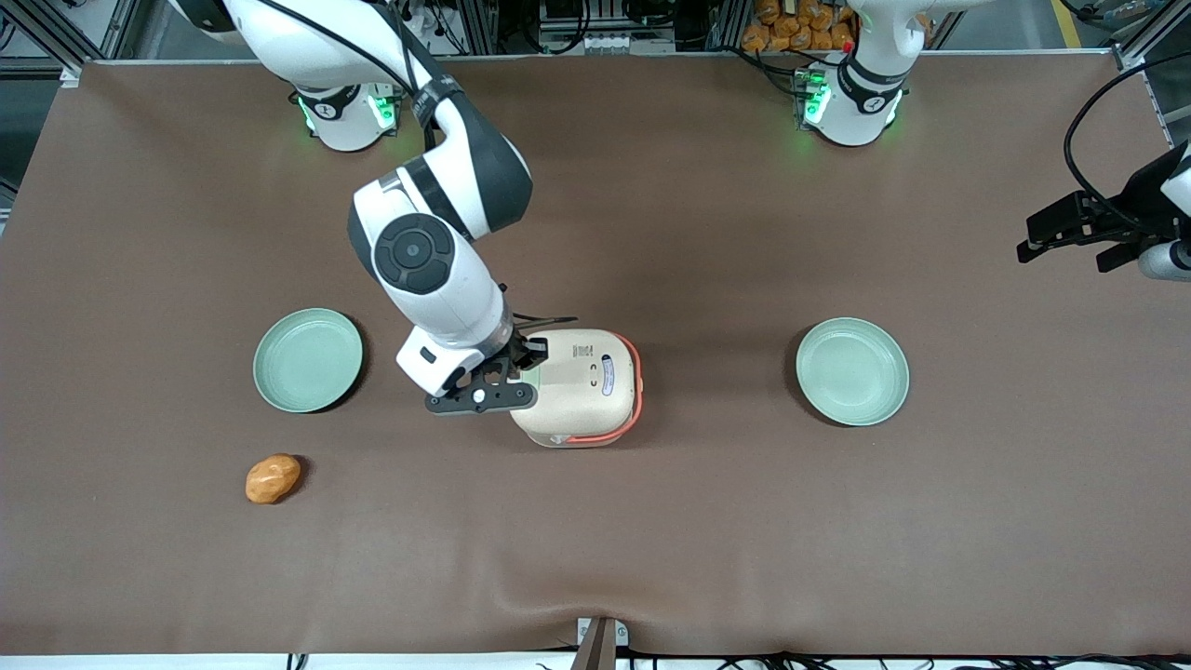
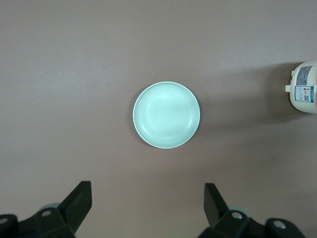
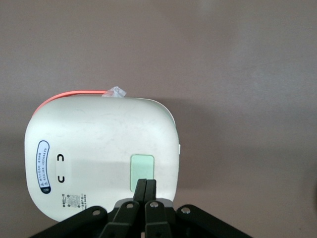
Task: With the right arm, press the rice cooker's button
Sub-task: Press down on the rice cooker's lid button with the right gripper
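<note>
The rice cooker (image 1: 582, 386) is sitting lid-closed mid-counter (image 1: 651, 521), between two pale green plates (image 1: 308, 360) (image 1: 851, 371). The right arm (image 1: 433, 270) is reaching down over it, its pincer (image 3: 145, 191) pressed together, fingertips poised at the edge of the green button (image 3: 141, 171); contact cannot be told. A bread roll (image 1: 273, 478) is lying nearer the front camera, toward the working arm's end.

A robot lab: a large table (image 1: 651, 521) under a brown cover, arm bases (image 1: 349, 116) with green lights bolted along the frame's upper edge, aluminium framing (image 1: 84, 28) and cable bundles (image 1: 595, 28) above it.
</note>
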You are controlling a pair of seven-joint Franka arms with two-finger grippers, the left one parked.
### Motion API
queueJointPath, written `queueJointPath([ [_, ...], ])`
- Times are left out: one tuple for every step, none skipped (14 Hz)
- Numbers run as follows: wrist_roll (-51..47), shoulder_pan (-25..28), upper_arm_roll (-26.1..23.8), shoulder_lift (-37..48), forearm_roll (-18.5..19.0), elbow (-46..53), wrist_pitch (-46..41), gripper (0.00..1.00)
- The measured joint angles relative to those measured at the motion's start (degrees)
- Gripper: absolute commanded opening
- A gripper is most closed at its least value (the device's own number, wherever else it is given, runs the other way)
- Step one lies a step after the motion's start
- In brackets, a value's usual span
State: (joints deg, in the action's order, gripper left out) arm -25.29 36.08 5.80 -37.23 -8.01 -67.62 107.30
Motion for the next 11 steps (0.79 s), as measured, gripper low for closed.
queueJointPath([
  [-0.1, 0.7, 0.0, -0.4, 0.0, 0.2, 0.0, 0.0],
  [-0.4, 1.4, 0.0, -0.8, 0.0, 0.3, 0.0, 0.0],
  [-0.9, 2.1, 0.0, -1.2, 0.0, 0.3, 0.0, 0.0],
  [-1.2, 2.6, 0.0, -1.5, 0.0, 0.3, 0.0, 0.0],
  [-1.2, 2.8, 0.0, -1.8, 0.0, 0.3, 0.0, 0.0],
  [-1.2, 2.8, 0.1, -2.1, 0.0, 0.3, -0.1, 0.0],
  [-1.2, 2.8, 0.3, -2.3, 0.1, 0.3, -0.1, 0.0],
  [-1.2, 2.8, 0.5, -2.3, 0.2, 0.3, -0.1, 0.0],
  [-1.2, 2.8, 0.6, -2.3, 0.3, 0.3, -0.1, 0.0],
  [-1.2, 2.8, 0.6, -2.3, 0.3, 0.3, -0.2, 0.0],
  [-1.2, 2.8, 0.7, -2.3, 0.3, 0.3, -0.2, 0.0],
])
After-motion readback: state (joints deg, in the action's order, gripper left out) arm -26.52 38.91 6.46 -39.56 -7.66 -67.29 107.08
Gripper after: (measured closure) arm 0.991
